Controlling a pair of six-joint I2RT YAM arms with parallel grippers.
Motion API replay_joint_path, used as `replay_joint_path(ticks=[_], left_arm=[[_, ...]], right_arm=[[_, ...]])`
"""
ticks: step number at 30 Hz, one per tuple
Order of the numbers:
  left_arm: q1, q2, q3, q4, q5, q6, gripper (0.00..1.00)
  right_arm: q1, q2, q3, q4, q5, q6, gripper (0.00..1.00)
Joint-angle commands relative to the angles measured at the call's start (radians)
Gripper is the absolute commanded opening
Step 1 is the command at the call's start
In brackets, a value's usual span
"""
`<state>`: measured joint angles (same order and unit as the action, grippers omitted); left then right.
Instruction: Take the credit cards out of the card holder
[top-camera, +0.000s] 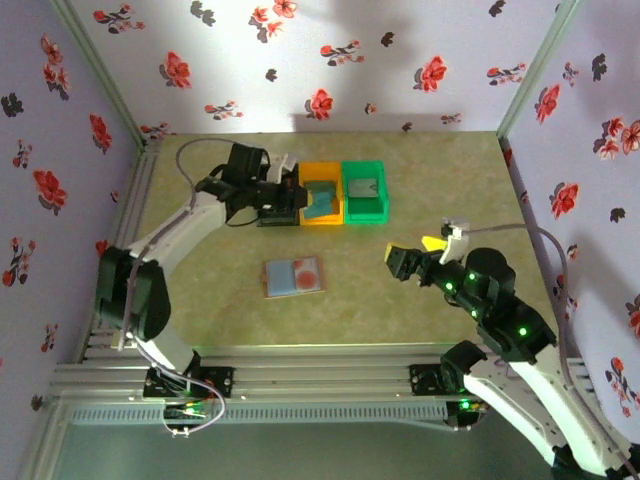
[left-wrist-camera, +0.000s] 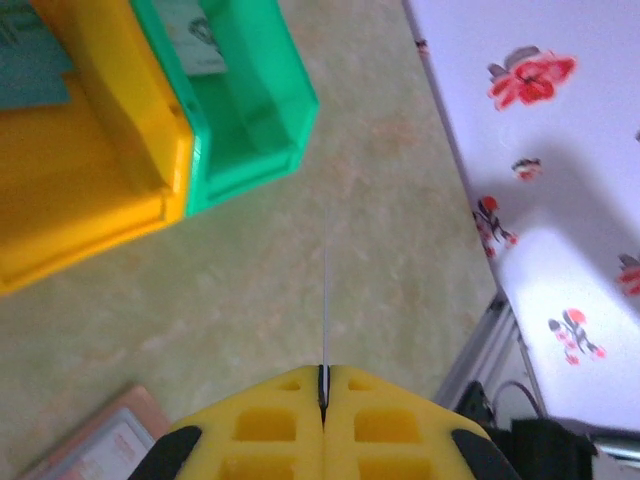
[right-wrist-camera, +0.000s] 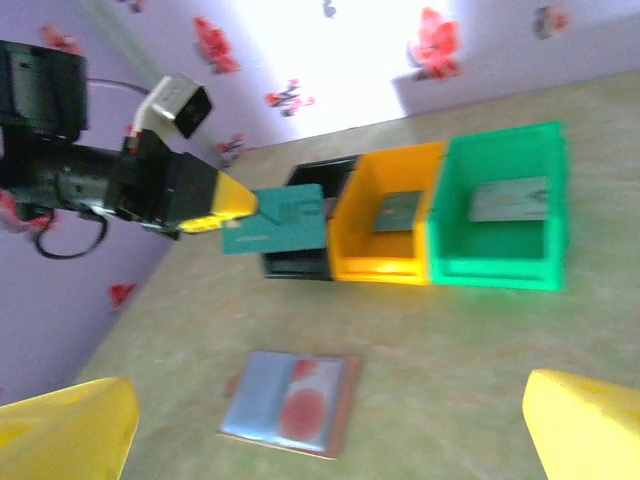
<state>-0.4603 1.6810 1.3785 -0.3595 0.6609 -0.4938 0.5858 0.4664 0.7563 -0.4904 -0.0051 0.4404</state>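
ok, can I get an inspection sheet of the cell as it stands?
Surface: olive table, no spills seen.
Job's things: card holder lies open and flat mid-table; cannot tell whether cards remain in it. First card lies in the orange bin, second card in the green bin. Held card is above the orange bin.
Clutter: nothing seen.
Grippers: left gripper shut on the held card. Right gripper open and empty, right of the holder.
Cables: left arm cable loops free; right arm cable trails behind that arm.
Surroundings: floral walls, metal frame.
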Motion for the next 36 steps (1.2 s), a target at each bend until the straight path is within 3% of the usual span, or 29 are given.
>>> replay_joint_path(ticks=[1,8,21,36], left_arm=[[0.01,0.098,0.104,-0.056,-0.071,0.009,0.0],[0.02,0.313,0.297,-0.097,-0.1,-0.003,0.0],[0.038,0.59,0.614,-0.188,-0.152,-0.03,0.0],[0.047,0.735,0.789,-0.257,-0.168,-0.057,0.0]], right_arm=[[-0.006,-0.06,-0.009,-0.144,0.201,-0.054,0.99],[-0.006,-0.167,-0.057,-0.151,0.302,-0.04,0.99],[-0.006,-0.184,-0.066,-0.158,0.304,-0.031,0.99],[-0.006,-0.184,-0.068,-0.156,0.292,-0.033,0.99]])
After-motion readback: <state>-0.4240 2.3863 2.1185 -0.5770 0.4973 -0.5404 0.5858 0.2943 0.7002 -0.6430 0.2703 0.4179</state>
